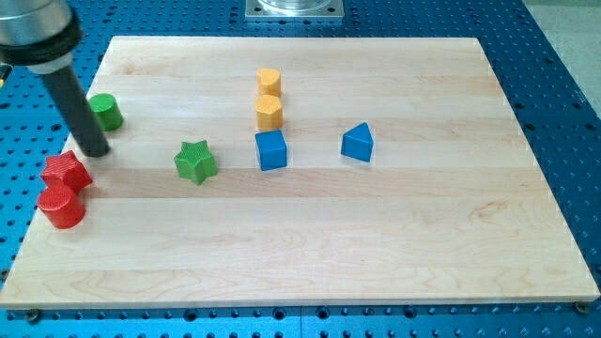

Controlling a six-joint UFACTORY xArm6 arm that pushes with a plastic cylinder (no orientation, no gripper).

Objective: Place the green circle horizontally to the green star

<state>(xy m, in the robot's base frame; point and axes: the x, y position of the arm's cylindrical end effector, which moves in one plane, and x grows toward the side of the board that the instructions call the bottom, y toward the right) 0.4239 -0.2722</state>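
Note:
The green circle (105,111) stands near the board's left edge, toward the view's top. The green star (195,161) lies to its right and lower, about a hand's width away. My tip (95,152) rests on the board just below the green circle and slightly to its left, with a small gap between them. It is well left of the green star.
A red star-like block (66,173) and a red cylinder (60,206) sit just below-left of my tip. Two yellow blocks (269,82) (269,112) stand stacked in line above a blue cube (270,149). A blue triangle (357,143) lies further right.

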